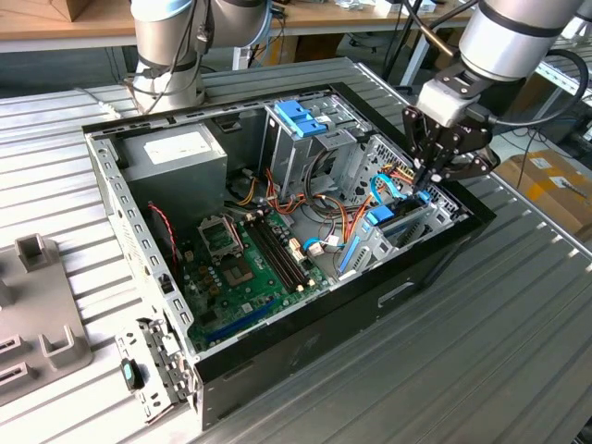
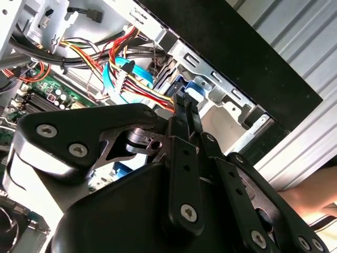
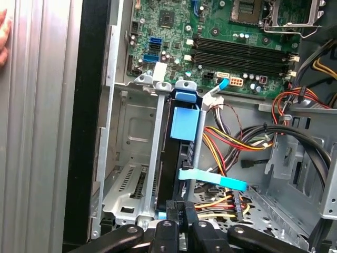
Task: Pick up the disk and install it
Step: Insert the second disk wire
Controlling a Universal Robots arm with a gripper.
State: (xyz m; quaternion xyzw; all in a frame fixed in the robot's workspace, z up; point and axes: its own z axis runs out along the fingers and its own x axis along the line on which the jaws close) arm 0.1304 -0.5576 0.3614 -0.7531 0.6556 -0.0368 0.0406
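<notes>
- While the open computer case [image 1: 277, 351] lies on the ribbed metal tabletop [image 1: 518, 314], the gripper [image 1: 427, 181] hangs over the drive bays at the exterior view's right.
- In the first wrist view, the disk [image 3: 181, 142] stands on edge in a bay slot beside the motherboard [image 3: 231, 42], its light-blue rails showing.
- The gripper's fingers [image 3: 179, 219] are clenched close together at the disk's near edge; whether they actually grip it cannot be told.
</notes>
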